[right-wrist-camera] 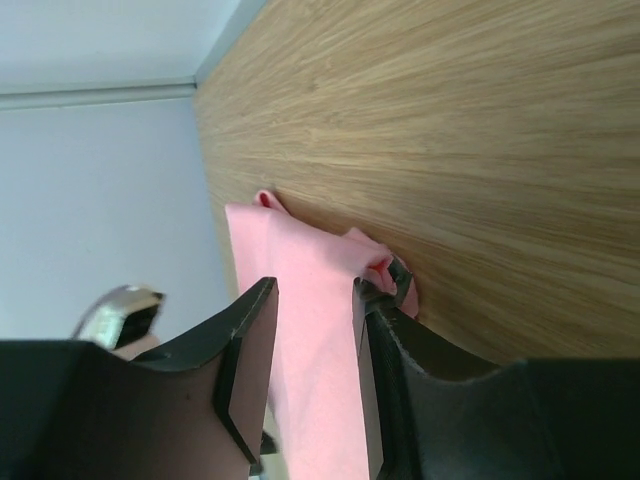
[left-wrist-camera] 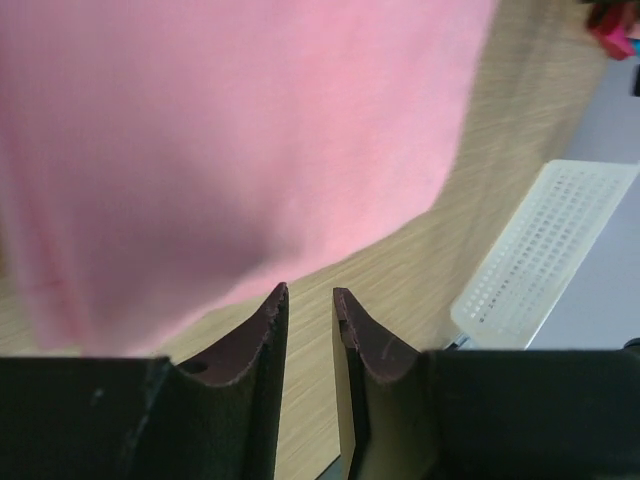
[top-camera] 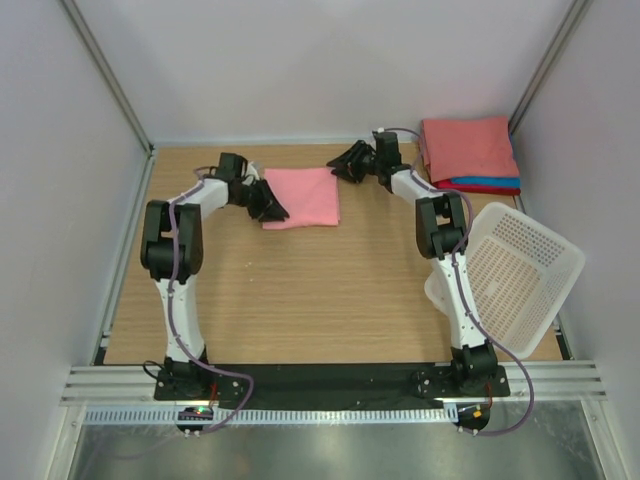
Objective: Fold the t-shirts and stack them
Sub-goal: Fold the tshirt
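Left pincer point(left-wrist-camera: 308, 298) and right pincer point(right-wrist-camera: 313, 290), narrowly parted and seemingly empty, flank the folded pink t-shirt point(top-camera: 301, 196).

left arm point(top-camera: 172, 240) and right arm point(top-camera: 440, 225) bend toward 12 o'clock. left pincer point(top-camera: 270, 205) aims at 4 o'clock, jaws barely apart; right pincer point(top-camera: 338, 166) aims at 9 o'clock, jaws wider.

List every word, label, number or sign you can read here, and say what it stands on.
None can be read.
Folded pink t-shirt, stacked t-shirts, white mesh basket, left arm, right arm: no print visible.
Small lit part at the left arm's base: too small to read.
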Available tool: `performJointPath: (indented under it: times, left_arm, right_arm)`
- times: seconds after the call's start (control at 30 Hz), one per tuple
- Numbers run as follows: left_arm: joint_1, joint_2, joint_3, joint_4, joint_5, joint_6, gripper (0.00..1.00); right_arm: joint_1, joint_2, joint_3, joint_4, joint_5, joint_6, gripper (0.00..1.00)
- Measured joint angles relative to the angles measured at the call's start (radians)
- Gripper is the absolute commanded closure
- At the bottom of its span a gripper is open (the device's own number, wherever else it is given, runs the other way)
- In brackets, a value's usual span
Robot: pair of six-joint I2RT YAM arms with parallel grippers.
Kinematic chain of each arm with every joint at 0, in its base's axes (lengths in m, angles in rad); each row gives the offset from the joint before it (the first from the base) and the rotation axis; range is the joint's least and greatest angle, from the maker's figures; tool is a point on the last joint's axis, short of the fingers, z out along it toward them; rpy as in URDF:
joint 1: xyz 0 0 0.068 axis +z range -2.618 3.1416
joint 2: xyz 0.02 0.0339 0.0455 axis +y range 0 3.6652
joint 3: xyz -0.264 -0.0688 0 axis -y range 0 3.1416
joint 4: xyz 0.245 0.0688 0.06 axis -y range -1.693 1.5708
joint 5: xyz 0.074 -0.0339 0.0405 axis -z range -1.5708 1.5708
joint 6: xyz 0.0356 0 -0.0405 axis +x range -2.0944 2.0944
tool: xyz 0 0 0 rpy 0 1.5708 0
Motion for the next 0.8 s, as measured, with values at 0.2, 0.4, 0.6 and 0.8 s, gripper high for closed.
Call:
performJointPath:
  times: [0.2, 0.4, 0.6, 0.8]
  left_arm:
    - [-0.103, 0.011, 0.172, 0.059, 0.011, -0.032, 0.75]
    - [-0.216, 0.090, 0.190, 0.114, 0.033, -0.045, 0.75]
    - [-0.199, 0.166, 0.122, 0.129, 0.067, -0.055, 0.75]
    - [-0.195, 0.138, 0.051, 0.179, 0.100, -0.057, 0.75]
  right_arm:
    - [-0.001, -0.033, -0.018, -0.068, 0.035, -0.082, 0.53]
    - [-0.017, -0.077, -0.092, -0.067, 0.042, -0.097, 0.49]
    - [-0.047, -0.093, -0.130, -0.064, 0.034, -0.122, 0.44]
    - [-0.056, -0.097, -0.096, -0.137, 0.034, -0.202, 0.44]
